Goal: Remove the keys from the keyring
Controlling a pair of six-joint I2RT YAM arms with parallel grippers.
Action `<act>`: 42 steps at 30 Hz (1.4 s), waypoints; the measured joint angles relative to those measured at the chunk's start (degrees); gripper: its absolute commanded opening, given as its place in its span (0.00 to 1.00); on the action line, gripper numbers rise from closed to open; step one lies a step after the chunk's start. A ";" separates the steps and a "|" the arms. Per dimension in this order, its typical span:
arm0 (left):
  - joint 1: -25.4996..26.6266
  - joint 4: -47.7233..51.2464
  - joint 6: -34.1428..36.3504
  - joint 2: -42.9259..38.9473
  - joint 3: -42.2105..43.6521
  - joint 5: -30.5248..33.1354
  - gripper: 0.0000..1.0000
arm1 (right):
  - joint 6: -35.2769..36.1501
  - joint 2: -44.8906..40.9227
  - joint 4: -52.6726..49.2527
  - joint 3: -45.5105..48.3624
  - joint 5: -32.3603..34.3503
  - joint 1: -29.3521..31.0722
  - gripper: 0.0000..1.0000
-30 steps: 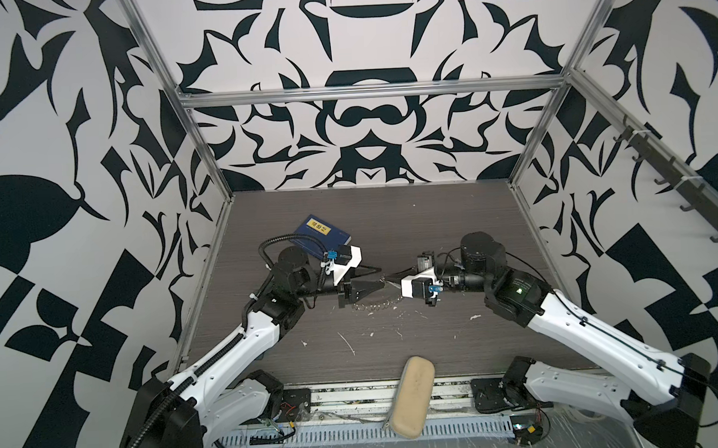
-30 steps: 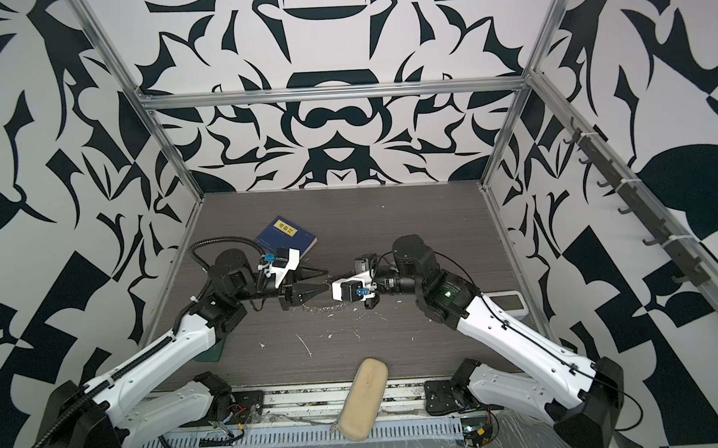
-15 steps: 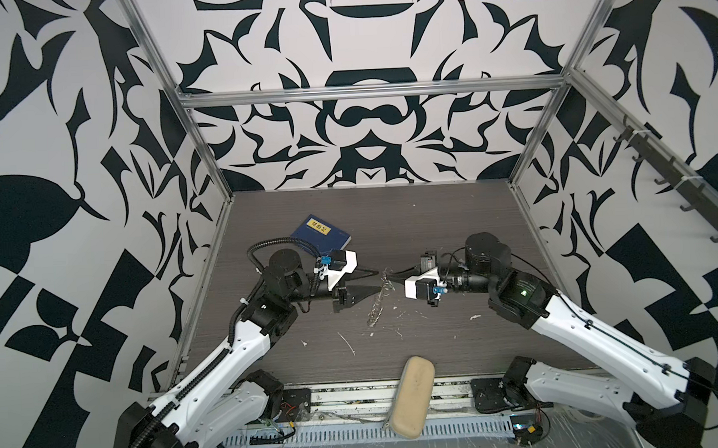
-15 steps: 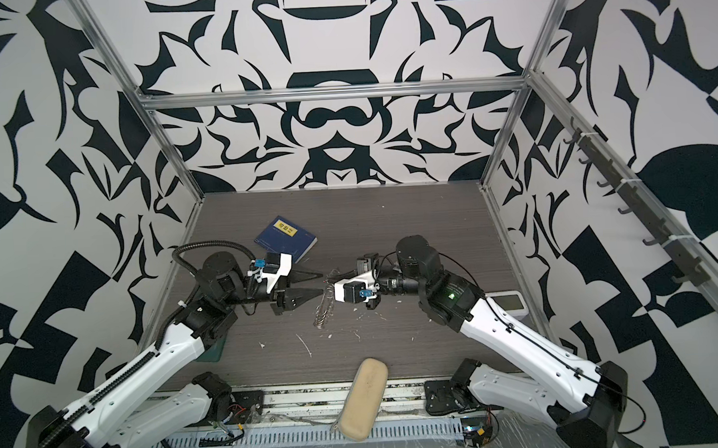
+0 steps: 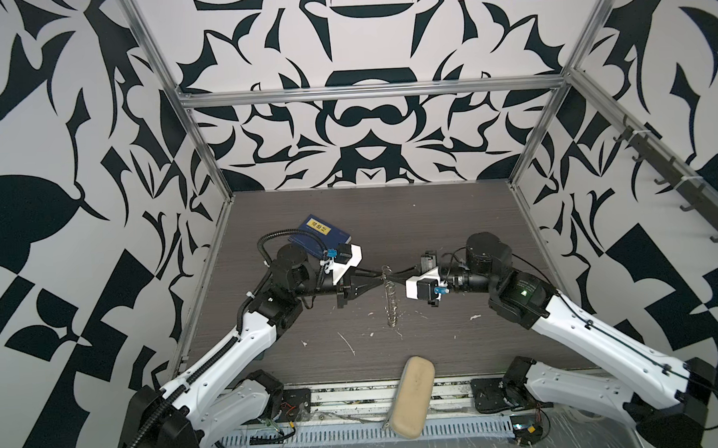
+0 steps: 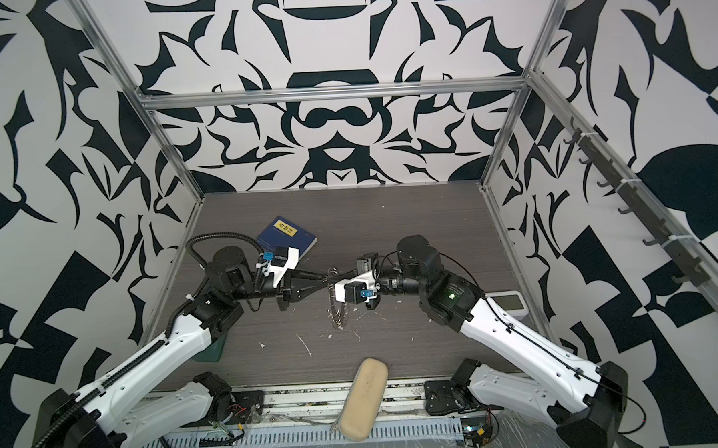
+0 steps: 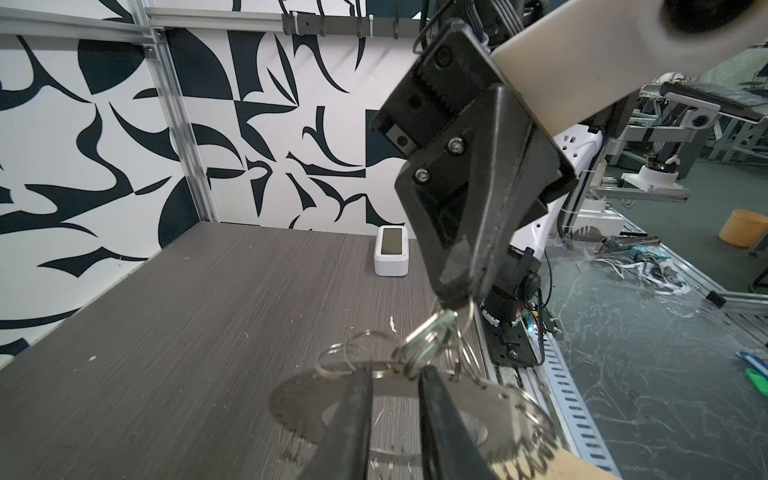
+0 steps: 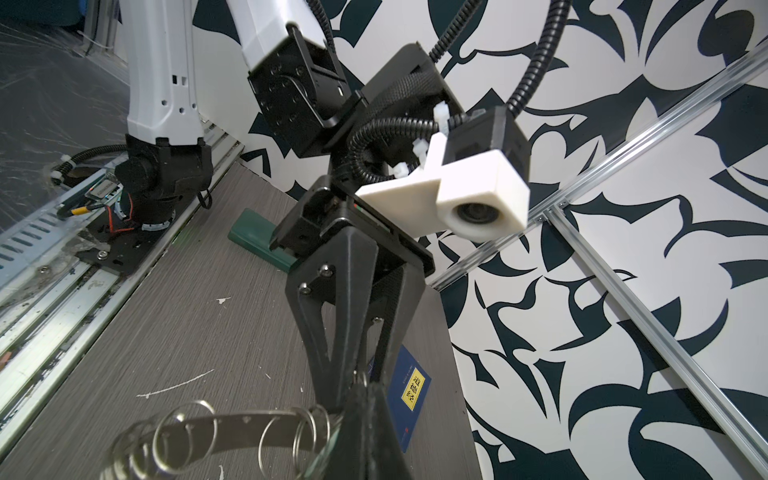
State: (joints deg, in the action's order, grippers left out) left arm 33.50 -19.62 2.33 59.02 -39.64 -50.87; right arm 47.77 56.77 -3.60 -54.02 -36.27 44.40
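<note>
Scuffed wood-grain tabletop [image 5: 432, 230] — keyring [image 5: 390, 300] at centre, black-and-white patterned walls [image 5: 366, 150], aluminium frame [image 5: 368, 90]

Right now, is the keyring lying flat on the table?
No, the keyring is upright on edge, gripped by the right hand.

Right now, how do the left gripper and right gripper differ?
Jaws: left gripper has fingers apart; right gripper is shut. Contact: left gripper's fingers lie across the keyring plate; right gripper pinches a split ring on it. Both meet mid-table, tip to tip.
</note>
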 measured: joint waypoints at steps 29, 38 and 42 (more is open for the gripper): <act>0.00 -3.34 -3.23 0.11 -0.50 -1.27 0.30 | -0.04 -0.11 0.63 0.00 -0.13 0.00 0.00; 0.02 -3.32 -4.09 0.09 -0.50 -1.25 0.20 | -0.04 -0.11 1.03 0.15 0.52 0.00 0.00; 0.02 -3.32 -4.22 0.07 -0.50 -0.79 0.13 | -0.04 -0.11 1.31 0.20 0.57 0.00 0.00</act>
State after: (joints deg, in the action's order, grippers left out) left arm 33.52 -22.94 -1.89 59.09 -40.14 -51.66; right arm 47.72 56.66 -2.28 -53.82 -35.70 44.40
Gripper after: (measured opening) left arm 0.154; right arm 0.041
